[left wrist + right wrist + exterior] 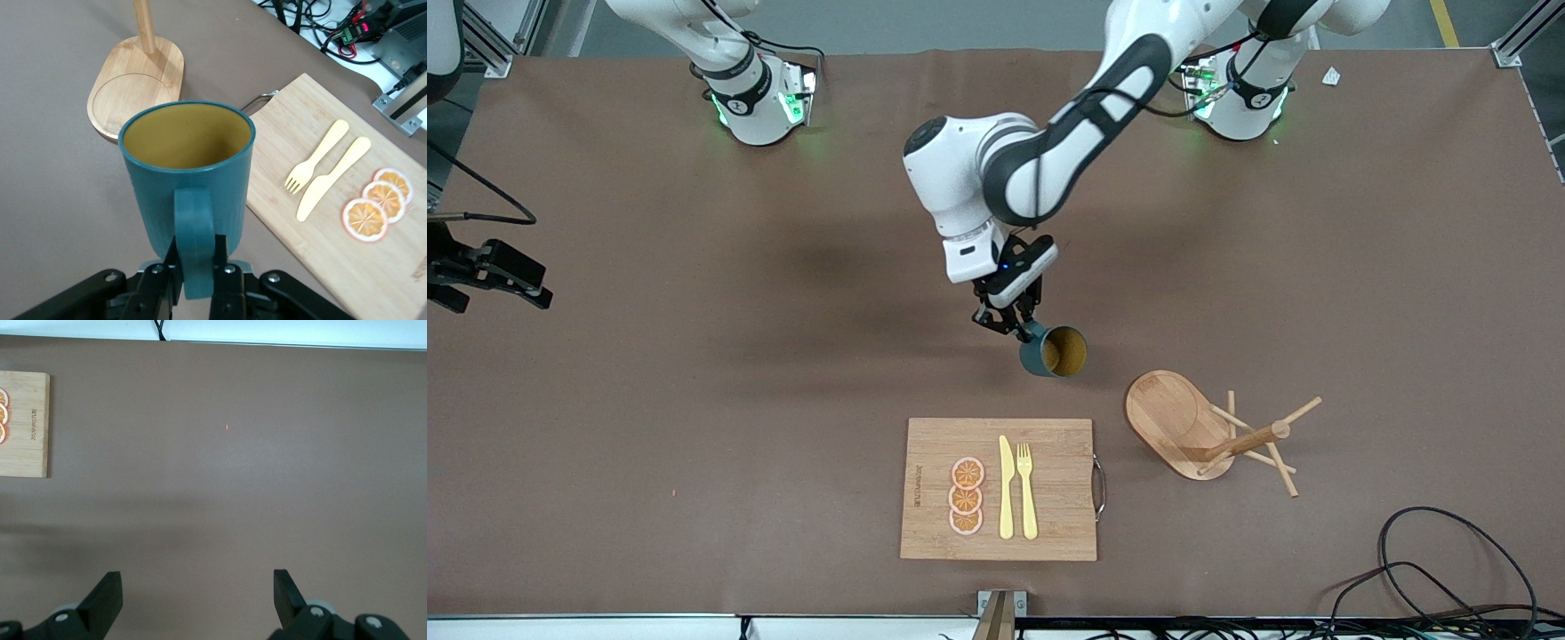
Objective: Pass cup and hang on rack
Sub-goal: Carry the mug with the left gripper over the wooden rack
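The dark teal cup (pixel 1054 351) with a mustard-yellow inside hangs in the air over bare table, tipped so its mouth faces the front camera. My left gripper (pixel 1016 322) is shut on its handle. In the left wrist view the fingers (pixel 220 257) pinch the handle below the cup (pixel 187 167). The wooden rack (pixel 1169 418) stands near the cup, toward the left arm's end, with post and thin pegs (pixel 1249 440). Its base (pixel 127 93) also shows in the left wrist view. My right gripper (pixel 197 587) is open and empty, waiting over bare table at the right arm's end (pixel 507 276).
A bamboo cutting board (pixel 1058 462) with a yellow knife, a fork and orange slices lies nearer the front camera than the cup. It also shows in the left wrist view (pixel 293 120) and the right wrist view (pixel 30 447). Black cables (pixel 1432 569) lie at the front corner.
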You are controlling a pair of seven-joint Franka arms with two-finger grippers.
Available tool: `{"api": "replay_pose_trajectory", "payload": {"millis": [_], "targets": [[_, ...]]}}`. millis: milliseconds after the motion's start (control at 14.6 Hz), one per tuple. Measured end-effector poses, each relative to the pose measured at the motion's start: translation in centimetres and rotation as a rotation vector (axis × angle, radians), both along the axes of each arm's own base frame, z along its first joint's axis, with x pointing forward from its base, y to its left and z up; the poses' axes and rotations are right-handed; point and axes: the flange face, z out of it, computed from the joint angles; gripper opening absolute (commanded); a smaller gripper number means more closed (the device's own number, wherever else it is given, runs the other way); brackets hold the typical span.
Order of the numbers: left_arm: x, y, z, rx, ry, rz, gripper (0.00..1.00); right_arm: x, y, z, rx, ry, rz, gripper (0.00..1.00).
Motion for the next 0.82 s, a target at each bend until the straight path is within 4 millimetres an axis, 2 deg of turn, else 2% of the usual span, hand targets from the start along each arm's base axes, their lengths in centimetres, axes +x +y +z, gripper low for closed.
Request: {"api": "replay_pose_trajectory", "payload": {"millis": [274,479,615,821], "targets": [[4.0,4.4,6.4,-0.159,0.136,0.035,0.01,0.0,0.0,0.0,0.0,0.0,0.0,1.0],[7.6,9.2,10.2,-0.307,0.226,0.088,0.01,0.0,-0.1,0.0,0.0,0.0,-0.001,1.0],[10.1,13.3,11.9,-0.415,0.297,0.105,0.01,0.0,-0.1,0.0,0.0,0.0,-0.001,1.0],[13.1,18.6,13.0,-0.606,0.41,0.101,0.01,0.0,-0.1,0.0,0.0,0.0,-0.001,1.0]]}}
